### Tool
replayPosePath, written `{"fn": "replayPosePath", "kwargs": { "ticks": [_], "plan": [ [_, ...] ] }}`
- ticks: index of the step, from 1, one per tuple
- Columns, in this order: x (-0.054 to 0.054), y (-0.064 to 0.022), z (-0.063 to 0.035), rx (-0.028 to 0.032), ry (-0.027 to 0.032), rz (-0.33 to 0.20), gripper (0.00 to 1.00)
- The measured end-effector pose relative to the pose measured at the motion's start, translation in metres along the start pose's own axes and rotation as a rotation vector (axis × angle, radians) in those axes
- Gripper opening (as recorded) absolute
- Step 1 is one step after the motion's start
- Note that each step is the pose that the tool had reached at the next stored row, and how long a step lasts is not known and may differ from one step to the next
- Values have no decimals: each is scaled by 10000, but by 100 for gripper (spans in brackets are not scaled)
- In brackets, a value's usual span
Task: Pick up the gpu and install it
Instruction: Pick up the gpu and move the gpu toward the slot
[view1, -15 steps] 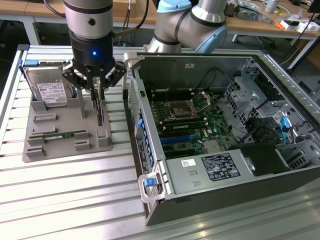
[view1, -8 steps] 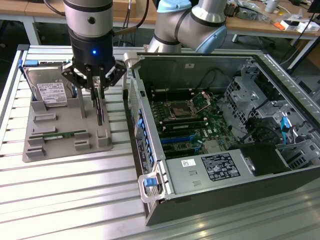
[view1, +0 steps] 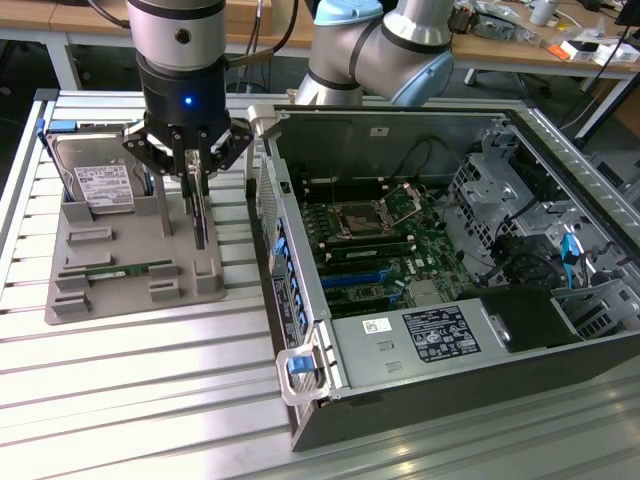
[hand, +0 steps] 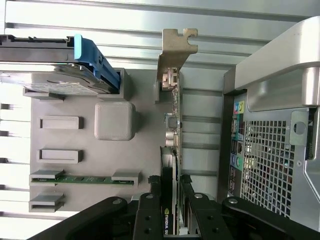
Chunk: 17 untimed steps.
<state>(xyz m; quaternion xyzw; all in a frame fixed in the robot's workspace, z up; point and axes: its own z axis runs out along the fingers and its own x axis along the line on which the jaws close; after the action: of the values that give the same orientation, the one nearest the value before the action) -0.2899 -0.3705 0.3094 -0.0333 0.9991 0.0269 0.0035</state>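
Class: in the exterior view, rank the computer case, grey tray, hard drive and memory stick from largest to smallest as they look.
1. computer case
2. grey tray
3. hard drive
4. memory stick
No two look alike in size.

We find the tray (view1: 120, 292) on the counter (view1: 150, 390), at the exterior view's left of the computer case (view1: 420, 395). In it the hard drive (view1: 95, 182) stands at the back, the memory stick (view1: 115, 270) lies in front, and the gpu (view1: 201, 226) stands nearest the case, clasped in the pincer (view1: 194, 188).
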Motion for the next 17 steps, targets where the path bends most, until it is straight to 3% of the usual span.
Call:
{"fn": "replayPosePath", "kwargs": {
  "ticks": [17],
  "plan": [
    [-1,4,-74,1,1,0,26]
  ]
}}
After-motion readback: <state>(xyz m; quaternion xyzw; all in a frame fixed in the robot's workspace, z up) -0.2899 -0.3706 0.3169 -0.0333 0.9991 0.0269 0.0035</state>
